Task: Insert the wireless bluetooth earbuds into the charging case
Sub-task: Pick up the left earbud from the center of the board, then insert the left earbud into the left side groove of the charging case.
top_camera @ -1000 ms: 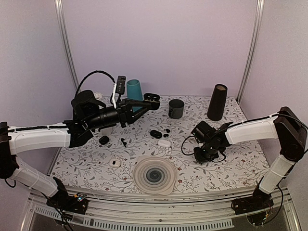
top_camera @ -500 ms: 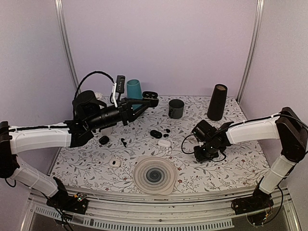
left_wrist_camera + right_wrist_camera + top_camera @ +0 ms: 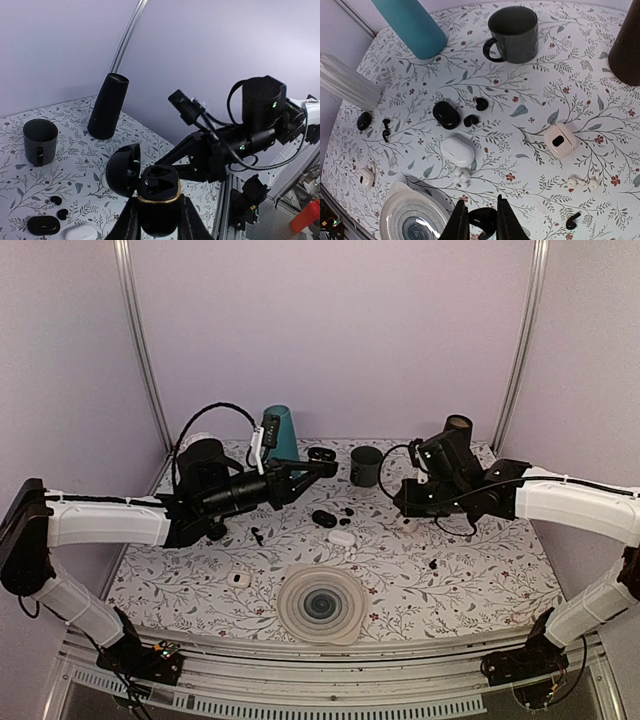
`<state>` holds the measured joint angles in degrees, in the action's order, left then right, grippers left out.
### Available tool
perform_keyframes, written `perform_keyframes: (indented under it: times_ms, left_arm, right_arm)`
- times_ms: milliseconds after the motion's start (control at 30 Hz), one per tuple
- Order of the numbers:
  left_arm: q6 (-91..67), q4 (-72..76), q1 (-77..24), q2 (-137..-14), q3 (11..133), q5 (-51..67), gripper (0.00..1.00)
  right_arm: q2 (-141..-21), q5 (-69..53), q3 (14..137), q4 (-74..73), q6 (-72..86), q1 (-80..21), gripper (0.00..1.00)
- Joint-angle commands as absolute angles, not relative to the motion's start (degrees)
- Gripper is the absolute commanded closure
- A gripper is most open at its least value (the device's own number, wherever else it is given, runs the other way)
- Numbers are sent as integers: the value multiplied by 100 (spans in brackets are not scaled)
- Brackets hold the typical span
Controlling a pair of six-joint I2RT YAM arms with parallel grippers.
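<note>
Soft even lt, faint shadows, sharp pics

Lilac booth with a floral table.
Plain walls (image 3: 330, 330) close in the back and both sides, with a pale pole (image 3: 140, 345) in each rear corner. The table (image 3: 490, 585) is white with grey leaves and red flowers. Light is soft and even.

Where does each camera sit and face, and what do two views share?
Top external: above and behind the bases, looking down on the table; left arm and right arm show.
Left wrist: looks across toward the right arm; left claw grips the open black case.
Right wrist: looks down; right claw pinches a black earbud.
Shared: grey mug in both wrist views.
</note>
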<state>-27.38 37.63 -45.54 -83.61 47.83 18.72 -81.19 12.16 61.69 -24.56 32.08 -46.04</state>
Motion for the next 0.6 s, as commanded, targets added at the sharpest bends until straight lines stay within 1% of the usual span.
perform_keyframes:
  times_ms: [0, 300, 567]
  left_arm:
    - [-2591, 4026, -4679, -8555, 4933, 1893, 100]
    - [-2236, 4111, -4948, -8767, 5051, 2161, 100]
    - [-1591, 4119, -5368, -8769, 5036, 1318, 100]
  right_arm:
    - [-7765, 1553, 6581, -2159, 3093, -4829, 95]
    - [-7780, 1887, 7282, -1780, 2777, -5380, 95]
    - [-7906, 2157, 7629, -1397, 2726, -5794, 95]
